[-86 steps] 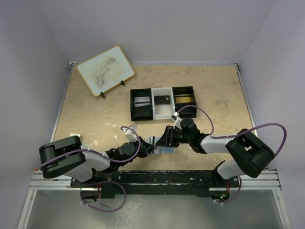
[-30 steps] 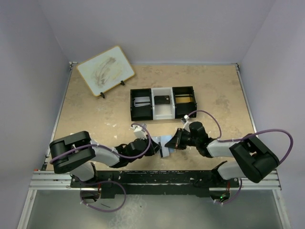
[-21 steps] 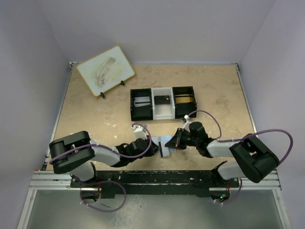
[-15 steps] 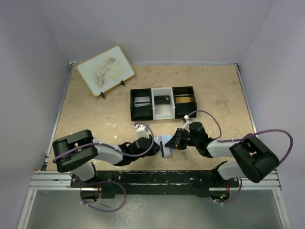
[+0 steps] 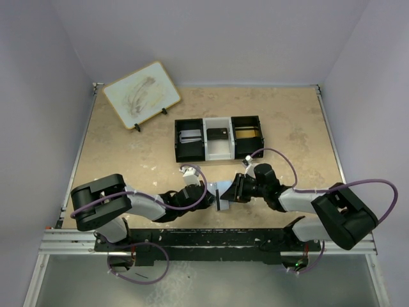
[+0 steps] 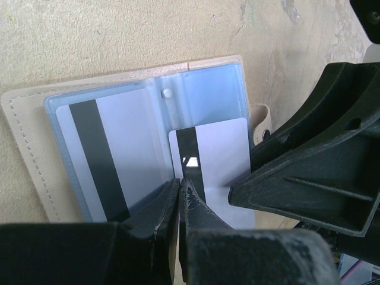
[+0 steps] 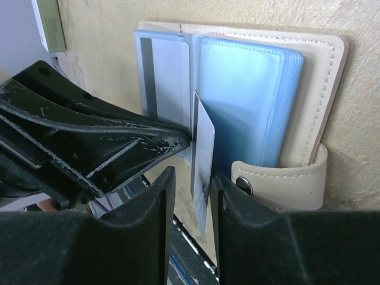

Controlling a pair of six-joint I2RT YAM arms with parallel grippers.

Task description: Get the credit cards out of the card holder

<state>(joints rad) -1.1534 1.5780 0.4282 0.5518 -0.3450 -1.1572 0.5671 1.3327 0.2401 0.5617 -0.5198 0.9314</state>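
One beige stone-look table point(image 5: 287, 128) is carrying the whole setup. The left arm point(image 5: 144, 206) and right arm point(image 5: 297, 199), two in all, are reaching in low from the near edge, so their tips are meeting at the front middle.

One wood-framed whiteboard point(image 5: 142, 94) is leaning on its stand at the far left, and the grey scribble on it is too smeared to read. One tray point(image 5: 190, 155) with three compartments is sitting mid-table, with one flat item lying in each, too small to identify.

One card holder point(image 7: 255, 101) is lying open on the table between the two grippers, pale-blue sleeves facing up. Its cream strap point(image 7: 279, 178) with the snap is sticking out at one side.

Two cards are showing there, both white with a black stripe. The pocketed card point(image 6: 119, 154) is sitting in a sleeve, and the pulled-out card point(image 6: 222, 154) is tilting up at an angle over the holder.

One small white box point(image 7: 50, 24) is peeking in beside them, its green label too blurred to read.

The left gripper point(image 6: 181, 187) is pinching the pulled-out card, fingers pressed together. The right gripper point(image 7: 189, 190) is straddling that same card with its fingers a narrow way apart and a gap showing on one side.
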